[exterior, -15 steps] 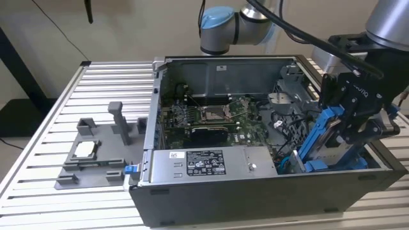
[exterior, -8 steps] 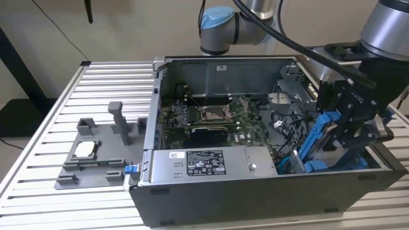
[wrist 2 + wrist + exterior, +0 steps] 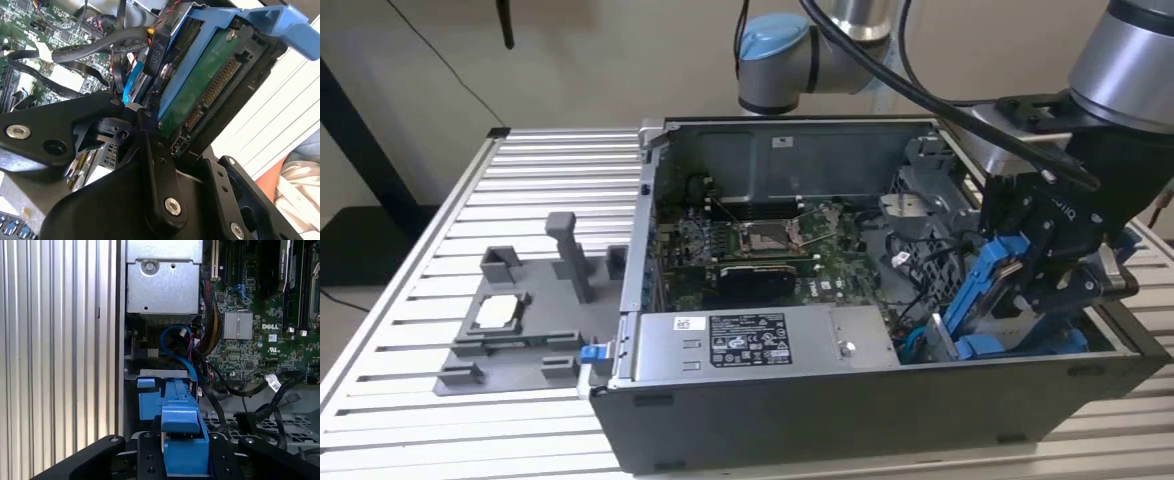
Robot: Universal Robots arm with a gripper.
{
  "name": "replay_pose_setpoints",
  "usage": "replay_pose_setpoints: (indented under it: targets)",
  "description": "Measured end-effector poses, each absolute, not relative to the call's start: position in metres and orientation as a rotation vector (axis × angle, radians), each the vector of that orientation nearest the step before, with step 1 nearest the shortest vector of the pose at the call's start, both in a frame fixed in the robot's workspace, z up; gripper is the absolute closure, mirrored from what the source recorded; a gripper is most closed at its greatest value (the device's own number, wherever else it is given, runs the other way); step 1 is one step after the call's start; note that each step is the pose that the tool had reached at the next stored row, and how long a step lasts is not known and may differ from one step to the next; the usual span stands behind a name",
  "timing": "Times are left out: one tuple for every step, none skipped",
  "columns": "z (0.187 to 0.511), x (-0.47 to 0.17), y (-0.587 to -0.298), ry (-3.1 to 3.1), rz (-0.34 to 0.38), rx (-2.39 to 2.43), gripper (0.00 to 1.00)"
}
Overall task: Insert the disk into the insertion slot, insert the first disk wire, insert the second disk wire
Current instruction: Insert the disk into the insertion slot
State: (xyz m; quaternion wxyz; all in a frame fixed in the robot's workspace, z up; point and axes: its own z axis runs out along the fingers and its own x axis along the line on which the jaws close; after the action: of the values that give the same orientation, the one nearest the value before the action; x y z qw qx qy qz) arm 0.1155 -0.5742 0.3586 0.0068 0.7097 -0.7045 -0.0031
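Exterior view: within one open grey metal computer case (image 3: pixel 854 420), one long grey box (image 3: pixel 747 340) with stickers, print illegible; at the case's end, one black gripper (image 3: pixel 1051 285) clamped on one blue-framed flat disk (image 3: pixel 982 288), tilted steeply over its grey metal insertion slot (image 3: pixel 1021 347).

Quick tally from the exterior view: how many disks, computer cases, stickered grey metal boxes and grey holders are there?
Disk: 1
Computer case: 1
Grey metal box with white stickers: 1
Grey holder beside the case: 1
Total: 4
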Motion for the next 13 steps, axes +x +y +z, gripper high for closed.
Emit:
replay_pose_setpoints:
  targets:
    - [0.3586,0.1155,-0.5742,-2.204,-0.010,2.220,0.67]
    - [0.3586,0.1155,-0.5743,-2.204,-0.010,2.220,0.67]
    - [0.3584,0.1156,-0.5743,-2.204,-0.010,2.220,0.66]
    - [0.3584,0.1156,-0.5743,-2.204,-0.010,2.220,0.66]
    - [0.3584,0.1156,-0.5743,-2.204,-0.010,2.220,0.66]
    - [0.3584,0.1156,-0.5743,-2.204,-0.010,2.220,0.60]
    - [0.3584,0.1155,-0.5743,-2.204,-0.010,2.220,0.60]
    - [0.3585,0.1155,-0.5743,-2.204,-0.010,2.220,0.60]
    - [0.3584,0.1155,-0.5742,-2.204,-0.010,2.220,0.60]
    - [0.3584,0.1155,-0.5742,-2.204,-0.010,2.220,0.60]
    - [0.3584,0.1155,-0.5742,-2.204,-0.010,2.220,0.60]
    - [0.3584,0.1155,-0.5742,-2.204,-0.010,2.220,0.60]
    - [0.3584,0.1155,-0.5742,-2.203,-0.010,2.220,0.60]
